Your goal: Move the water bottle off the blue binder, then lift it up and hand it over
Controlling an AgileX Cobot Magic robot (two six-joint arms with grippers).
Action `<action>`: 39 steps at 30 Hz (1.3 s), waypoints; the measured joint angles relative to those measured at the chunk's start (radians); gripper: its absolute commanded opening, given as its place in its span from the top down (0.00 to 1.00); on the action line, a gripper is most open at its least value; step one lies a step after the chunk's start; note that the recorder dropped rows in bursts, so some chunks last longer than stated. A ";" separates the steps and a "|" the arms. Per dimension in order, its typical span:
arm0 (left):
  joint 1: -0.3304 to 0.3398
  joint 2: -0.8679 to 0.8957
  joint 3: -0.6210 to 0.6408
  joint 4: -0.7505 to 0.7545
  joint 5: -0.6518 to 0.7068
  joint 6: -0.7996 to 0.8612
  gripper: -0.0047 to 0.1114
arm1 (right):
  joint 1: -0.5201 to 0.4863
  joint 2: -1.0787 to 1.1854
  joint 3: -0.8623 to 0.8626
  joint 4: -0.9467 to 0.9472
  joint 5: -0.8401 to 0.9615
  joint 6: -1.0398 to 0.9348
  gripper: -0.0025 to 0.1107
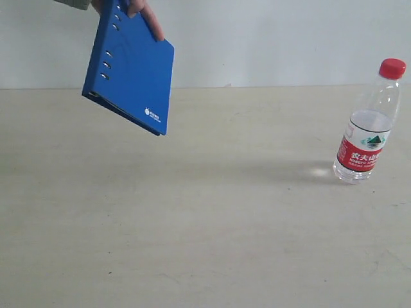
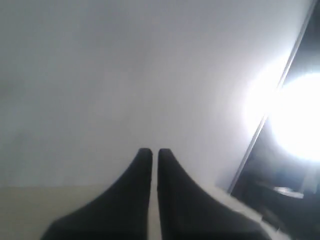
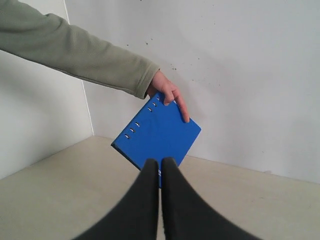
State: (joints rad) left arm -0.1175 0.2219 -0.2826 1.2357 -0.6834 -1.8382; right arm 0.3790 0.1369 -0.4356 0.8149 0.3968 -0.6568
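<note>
Exterior view gives you the layout: the water bottle (image 1: 369,125) stands upright on the table (image 1: 192,244) at the far right of the frame, red cap up. The blue binder (image 1: 131,67) hangs tilted in the air at the upper left, pinched near its top edge by a person's hand (image 1: 144,13). The two are well apart, so the bottle rests on bare tabletop, not on the binder. You may judge that the person is holding the binder clear instead of leaving it under the bottle. Your left gripper (image 2: 154,155) has its fingers drawn almost together on nothing and faces a plain wall. Your right gripper (image 3: 160,165) is likewise closed and empty, aimed towards the raised binder. Neither arm appears in the exterior view, and the broad middle of the table is open to you. The bottle sits close to the right edge of the frame, and being tall and narrow it would likely tip if nudged, so approach it from the open middle.
</note>
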 measured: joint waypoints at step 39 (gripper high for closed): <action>0.093 -0.218 0.280 -1.216 0.979 1.862 0.92 | 0.000 -0.002 0.000 0.001 0.001 0.011 0.98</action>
State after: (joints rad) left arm -0.0240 0.0039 -0.0027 0.0192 0.2954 0.0237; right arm 0.3790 0.1347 -0.4356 0.8156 0.3974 -0.6461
